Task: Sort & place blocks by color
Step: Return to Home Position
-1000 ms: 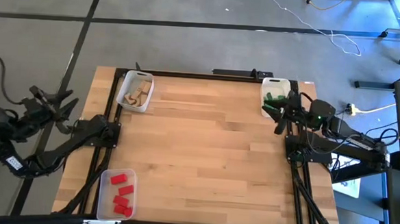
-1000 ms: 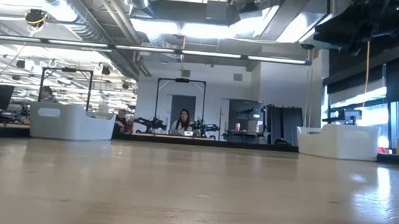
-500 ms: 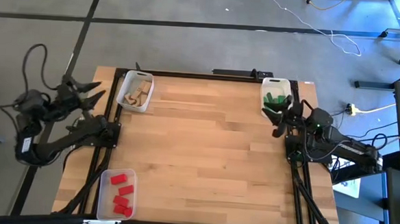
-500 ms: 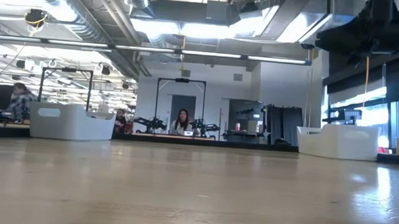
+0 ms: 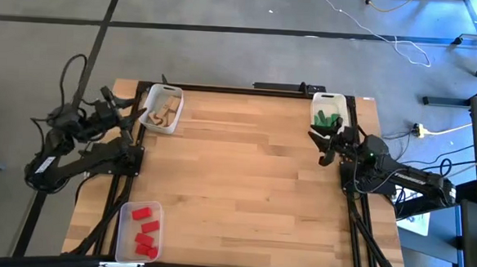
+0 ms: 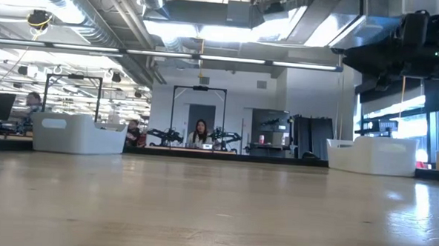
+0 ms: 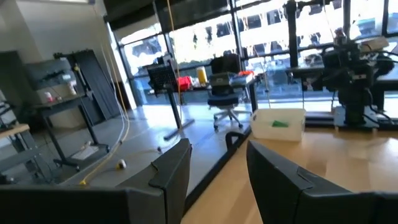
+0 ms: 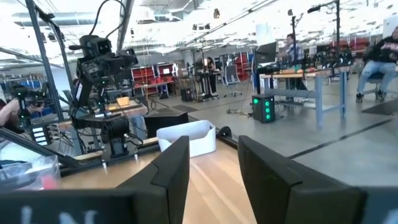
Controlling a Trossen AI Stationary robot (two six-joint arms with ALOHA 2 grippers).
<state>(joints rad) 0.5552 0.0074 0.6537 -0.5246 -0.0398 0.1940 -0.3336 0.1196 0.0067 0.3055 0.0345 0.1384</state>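
- Both parted and empty: left end effector (image 5: 126,110), right end effector (image 5: 321,146), at opposite worktop (image 5: 244,175) edges.
- Blocks (image 5: 144,227) lie sorted; both end effectors coming down, the left one toward the top-left bin.

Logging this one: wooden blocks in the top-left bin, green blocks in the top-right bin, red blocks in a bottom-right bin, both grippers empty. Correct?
Not quite. The high view shows the red blocks in the bottom-left bin. The rest holds: wooden blocks top-left, green blocks top-right, left gripper and right gripper empty.
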